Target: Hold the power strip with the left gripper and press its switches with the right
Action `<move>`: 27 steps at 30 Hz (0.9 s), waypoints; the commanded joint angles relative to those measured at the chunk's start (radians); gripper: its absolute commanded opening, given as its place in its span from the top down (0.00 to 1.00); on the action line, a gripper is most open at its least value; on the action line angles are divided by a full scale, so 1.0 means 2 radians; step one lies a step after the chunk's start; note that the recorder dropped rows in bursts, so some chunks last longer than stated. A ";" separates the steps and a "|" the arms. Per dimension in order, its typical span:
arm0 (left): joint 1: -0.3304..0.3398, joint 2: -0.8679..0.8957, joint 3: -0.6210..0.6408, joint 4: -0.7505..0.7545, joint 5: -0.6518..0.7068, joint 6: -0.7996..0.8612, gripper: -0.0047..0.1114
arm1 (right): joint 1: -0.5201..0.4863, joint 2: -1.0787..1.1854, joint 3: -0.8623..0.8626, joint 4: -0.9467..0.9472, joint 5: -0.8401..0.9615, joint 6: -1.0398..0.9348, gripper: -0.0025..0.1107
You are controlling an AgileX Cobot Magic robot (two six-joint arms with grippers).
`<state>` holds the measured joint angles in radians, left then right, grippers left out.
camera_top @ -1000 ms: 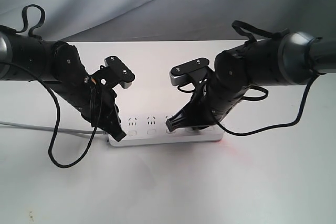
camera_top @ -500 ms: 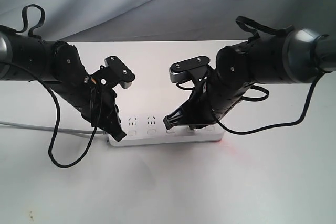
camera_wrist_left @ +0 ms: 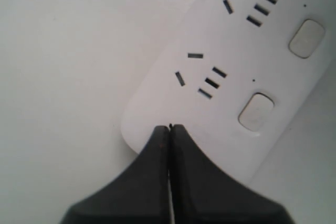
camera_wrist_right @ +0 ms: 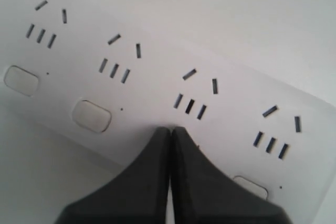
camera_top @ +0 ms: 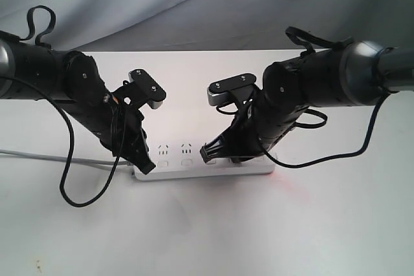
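Two closed tools (camera_top: 146, 167) (camera_top: 208, 154) on power strip (camera_top: 189, 171)

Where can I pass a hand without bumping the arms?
Roomiest: the table nearer the camera than the power strip, bordered by a hanging black cable. A narrower gap lies beyond it, between the arms. Crowded over the strip, where left gripper and right gripper rest, jaws shut.

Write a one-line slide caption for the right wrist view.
Right gripper, jaws shut, aimed at the switch row of the power strip, switches visible either side.
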<state>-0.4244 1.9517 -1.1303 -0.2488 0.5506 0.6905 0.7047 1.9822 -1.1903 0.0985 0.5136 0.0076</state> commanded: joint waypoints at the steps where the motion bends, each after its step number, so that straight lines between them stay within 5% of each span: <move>1: -0.003 0.009 0.004 0.005 0.013 -0.001 0.96 | -0.003 0.025 0.003 -0.002 0.007 -0.004 0.98; 17: -0.003 0.009 0.004 0.005 0.013 -0.001 0.96 | -0.003 -0.036 0.003 0.006 -0.028 -0.004 0.98; 27: -0.003 0.009 0.004 0.005 0.013 -0.001 0.96 | -0.003 -0.019 0.003 0.134 -0.029 -0.115 0.98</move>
<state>-0.4244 1.9517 -1.1303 -0.2469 0.5506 0.6905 0.7047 1.9320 -1.1873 0.3079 0.4573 -0.1668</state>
